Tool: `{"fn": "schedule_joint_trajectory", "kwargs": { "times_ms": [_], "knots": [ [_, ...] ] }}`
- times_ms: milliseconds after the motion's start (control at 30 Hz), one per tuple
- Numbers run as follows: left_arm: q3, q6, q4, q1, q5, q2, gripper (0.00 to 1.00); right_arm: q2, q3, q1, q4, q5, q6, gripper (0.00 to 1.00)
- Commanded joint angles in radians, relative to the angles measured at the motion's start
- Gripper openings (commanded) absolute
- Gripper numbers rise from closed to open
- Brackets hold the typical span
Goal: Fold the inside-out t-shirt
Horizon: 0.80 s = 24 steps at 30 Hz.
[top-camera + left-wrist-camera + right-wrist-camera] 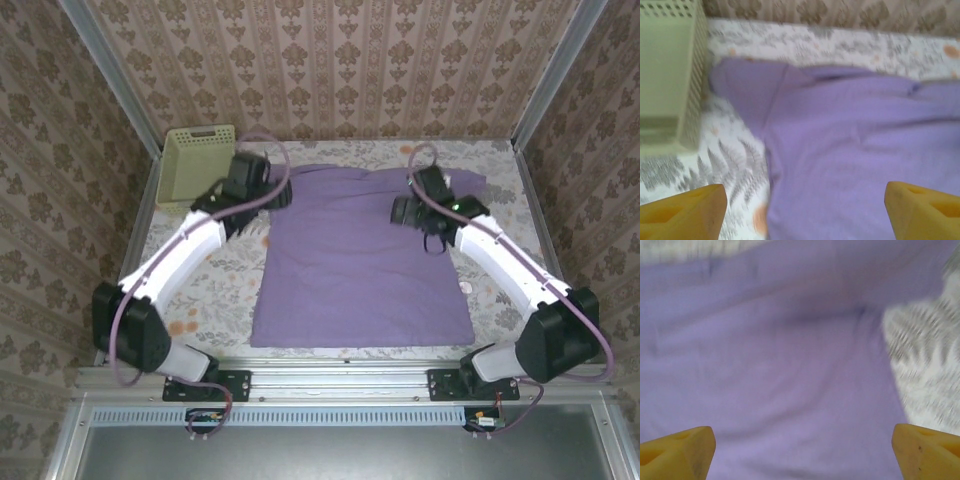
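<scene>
While the arms reach over the t-shirt [365, 260], left claw [805, 212] and right claw [802, 452] gape (both wide).

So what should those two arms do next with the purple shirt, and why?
Probably lower both and pinch the t-shirt near its sleeves. It lies spread flat on the table, not yet folded, and both sets of jaws stand wide open over its far end, holding nothing.

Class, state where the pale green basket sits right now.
In the top view the basket stands in the table's far left corner, just left of the t-shirt's sleeve.
</scene>
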Motion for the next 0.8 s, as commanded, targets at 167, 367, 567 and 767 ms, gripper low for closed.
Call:
{"fn": "schedule_joint_trajectory", "kwargs": {
  "times_ms": [167,367,567,767],
  "knots": [
    [-0.454,-0.205,0.046,-0.165,0.01,-0.266,0.83,-0.103,-0.296,0.327,-0.11,-0.015,0.198,0.95],
    [-0.602,-0.292,0.156,-0.304,0.04,-0.252,0.82,-0.103,-0.454,0.451,-0.009,-0.069,0.365,0.94],
    [-0.658,-0.336,0.244,-0.307,0.07,-0.186,0.79,-0.1,-0.542,0.477,0.043,-0.085,0.438,0.86],
    [-0.656,-0.34,0.246,-0.29,0.038,-0.121,0.78,-0.122,-0.567,0.5,-0.023,-0.087,0.464,0.72]
  ]
}}
